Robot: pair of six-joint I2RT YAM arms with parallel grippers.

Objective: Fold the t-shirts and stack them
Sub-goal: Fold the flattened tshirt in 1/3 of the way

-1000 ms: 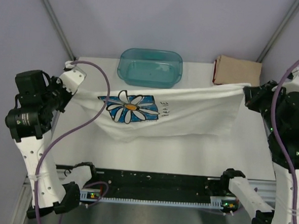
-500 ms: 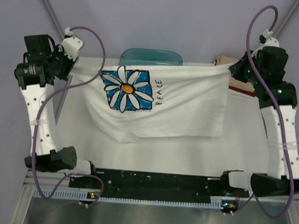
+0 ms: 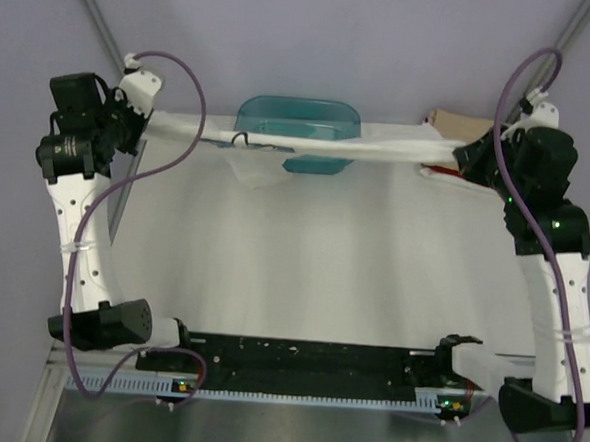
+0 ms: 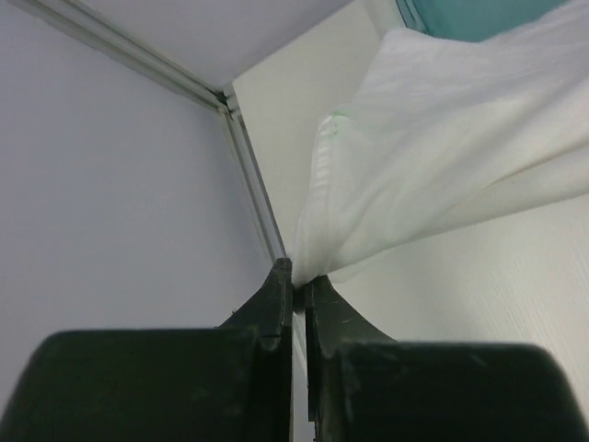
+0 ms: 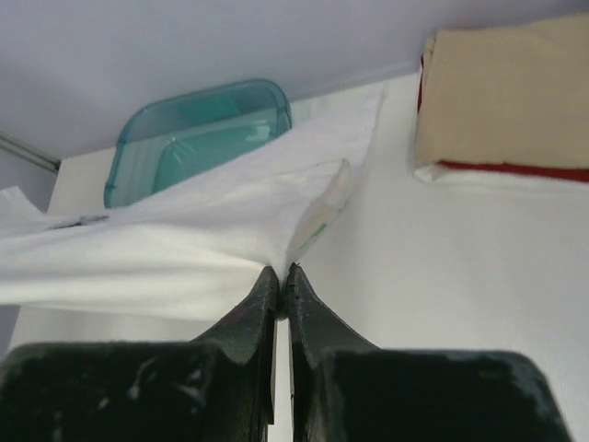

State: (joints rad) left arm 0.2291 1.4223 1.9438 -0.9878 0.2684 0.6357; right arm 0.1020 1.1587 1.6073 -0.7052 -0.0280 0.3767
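Clamped in your left pincer (image 4: 296,276) and right pincer (image 5: 280,273), the white tee (image 3: 380,147) now stretches taut far back, no longer hanging open, so spreading it flat looks next.

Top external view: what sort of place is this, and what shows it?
Probably a robot test cell: left arm and right arm bolted at a white table, framed walls, and a white t-shirt stretched between the left gripper and right gripper.

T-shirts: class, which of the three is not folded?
The white t-shirt, stretched between the left gripper and right gripper; the tan t-shirt lies folded on the red t-shirt.
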